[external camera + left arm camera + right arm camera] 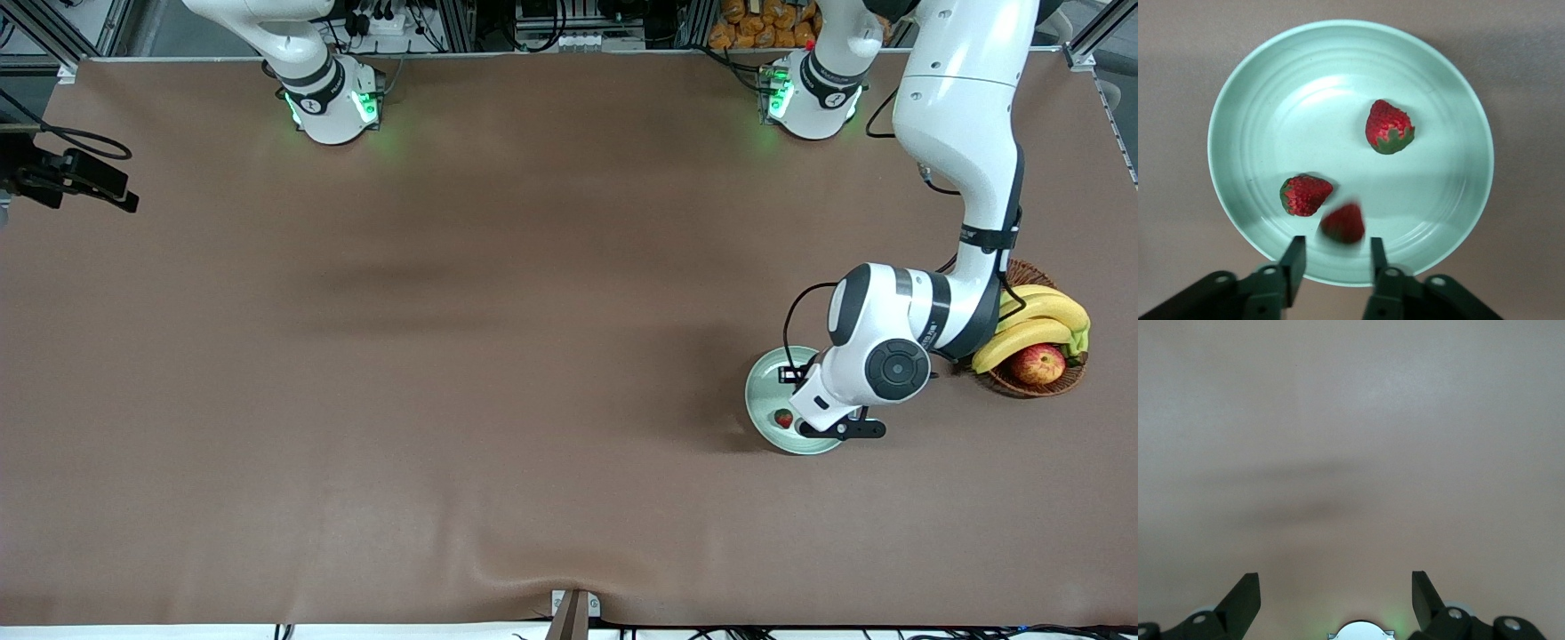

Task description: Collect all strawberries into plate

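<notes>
The pale mint-green plate (pixel 763 391) (pixel 1258 87) lies near the left arm's end of the table. In the left wrist view three strawberries lie in it: one (pixel 1389 127) toward the middle, one (pixel 1303 195) near the rim, and a blurred one (pixel 1344 223) just past my fingertips. My left gripper (pixel 1336 257) is open over the plate's rim and holds nothing. In the front view the left hand covers most of the plate and only one strawberry (pixel 783 418) shows. My right gripper (pixel 1336 587) is open and empty over bare table; it is at the left edge of the front view.
A brown wicker basket (pixel 1067 380) with bananas (pixel 1036 324) and a red-yellow apple (pixel 1037 364) stands beside the plate, toward the left arm's end. My black right gripper hangs over the table's edge at the right arm's end.
</notes>
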Motion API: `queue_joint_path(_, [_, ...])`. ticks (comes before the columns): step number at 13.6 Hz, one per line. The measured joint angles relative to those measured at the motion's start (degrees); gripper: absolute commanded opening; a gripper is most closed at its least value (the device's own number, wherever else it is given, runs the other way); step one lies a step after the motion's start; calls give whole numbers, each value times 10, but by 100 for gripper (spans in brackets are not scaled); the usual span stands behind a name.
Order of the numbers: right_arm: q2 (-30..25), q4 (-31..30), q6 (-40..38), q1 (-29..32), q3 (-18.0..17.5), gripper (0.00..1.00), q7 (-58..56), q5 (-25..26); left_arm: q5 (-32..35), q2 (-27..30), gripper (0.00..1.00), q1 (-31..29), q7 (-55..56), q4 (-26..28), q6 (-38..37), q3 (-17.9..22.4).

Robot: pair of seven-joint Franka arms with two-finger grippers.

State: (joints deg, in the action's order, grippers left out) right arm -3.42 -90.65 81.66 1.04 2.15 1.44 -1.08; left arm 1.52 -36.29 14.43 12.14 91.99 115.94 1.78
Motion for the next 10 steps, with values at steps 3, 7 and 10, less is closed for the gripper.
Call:
queue_joint_path(3, [0, 5, -3, 0, 0, 100, -3, 0, 0, 21, 100, -5, -9, -8, 1, 1])
queue_joint_path(7, [-1, 16, -8, 0, 8, 100, -6, 1, 0, 80, 100, -27, -25, -18, -3, 1])
queue_joint_path(10, [-3, 19, -13, 0, 19, 100, -9, 1, 0, 131, 100, -47, -37, -21, -22, 1])
